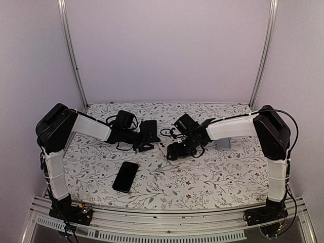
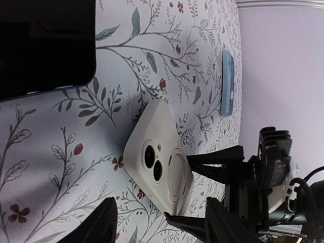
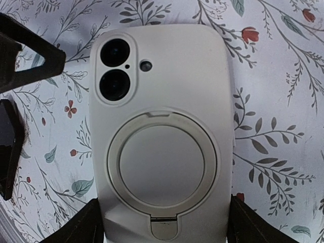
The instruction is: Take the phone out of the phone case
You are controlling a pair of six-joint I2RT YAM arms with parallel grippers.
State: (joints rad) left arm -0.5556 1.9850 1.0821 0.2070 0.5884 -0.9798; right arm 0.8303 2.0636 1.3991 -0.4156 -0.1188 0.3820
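The cream-white plastic phone case [image 3: 162, 136] with a round ring stand lay back uppermost near the centre of the floral-patterned table [image 1: 228, 177]. Its two dark round camera openings sat at the end away from the right gripper [image 1: 171, 150]. That gripper stood wide, one black finger [image 3: 76, 225] against each long edge of the case's ring end, holding it. The left gripper [image 1: 153, 134] hovered at 10 o'clock of the case, jaws half apart with nothing between them. A black glossy slab phone [image 1: 125, 176] lay flat at 7 o'clock, well apart from the case. A pale blue thin slab [image 2: 228, 83] rested at 3 o'clock, beyond the right gripper.
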